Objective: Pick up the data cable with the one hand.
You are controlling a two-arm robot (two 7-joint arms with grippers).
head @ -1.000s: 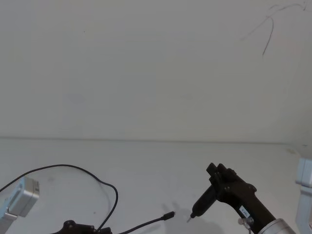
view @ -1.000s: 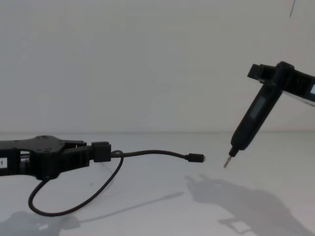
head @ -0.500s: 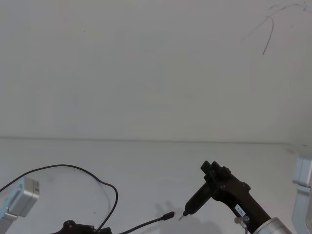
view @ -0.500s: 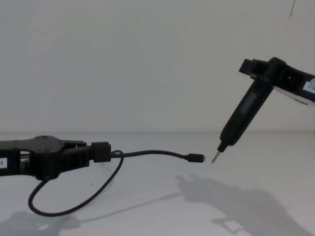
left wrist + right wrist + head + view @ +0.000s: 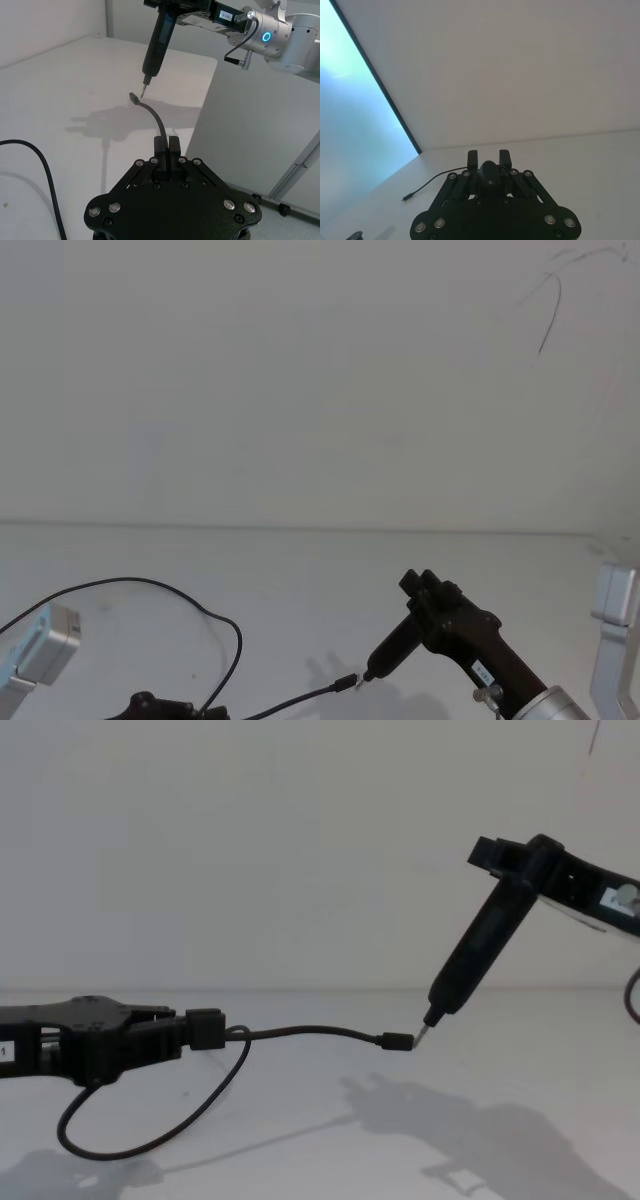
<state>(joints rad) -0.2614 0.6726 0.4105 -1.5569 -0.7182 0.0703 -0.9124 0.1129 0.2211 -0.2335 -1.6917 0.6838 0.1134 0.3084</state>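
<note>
The left hand is clamped on the data cable near one end, holding its plug out above the desk, just beside the tip of the black screwdriver clamped in the right hand.

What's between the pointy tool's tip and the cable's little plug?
Nothing. The chest view shows only a bare sliver between the tool's tip and the data cable's plug.
</note>
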